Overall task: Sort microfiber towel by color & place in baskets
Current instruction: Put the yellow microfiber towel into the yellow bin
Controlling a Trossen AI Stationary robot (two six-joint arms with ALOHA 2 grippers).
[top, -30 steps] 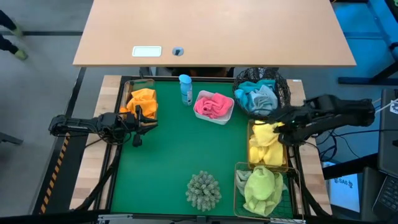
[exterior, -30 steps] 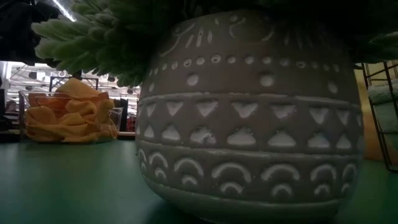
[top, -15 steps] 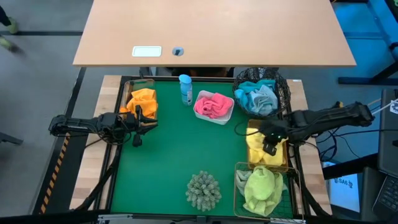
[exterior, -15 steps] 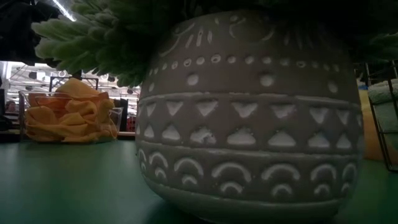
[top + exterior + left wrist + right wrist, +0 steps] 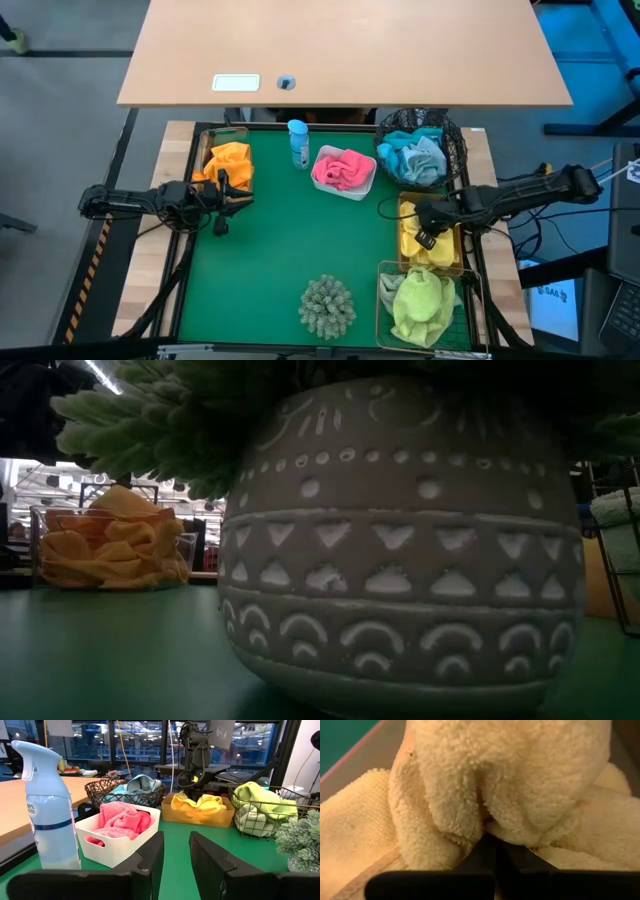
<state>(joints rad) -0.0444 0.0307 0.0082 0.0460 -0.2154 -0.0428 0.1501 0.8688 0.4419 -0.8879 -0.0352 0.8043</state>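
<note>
Green matting (image 5: 290, 240) covers the work surface, with the towels already sorted into baskets. A yellow towel (image 5: 505, 785) is pinched between the closed fingers of the right gripper (image 5: 424, 240), low over the gold plastic tub (image 5: 404, 262) of yellow cloths; whether the cloth is lifted clear cannot quite be judged. Pale green cloths (image 5: 420, 300) are seen in the neighbouring wire basket, pink ones (image 5: 343, 168) in the white tub. The left gripper (image 5: 220, 226) is held idle near the orange towels (image 5: 231, 163), its fingers slightly apart and empty.
</note>
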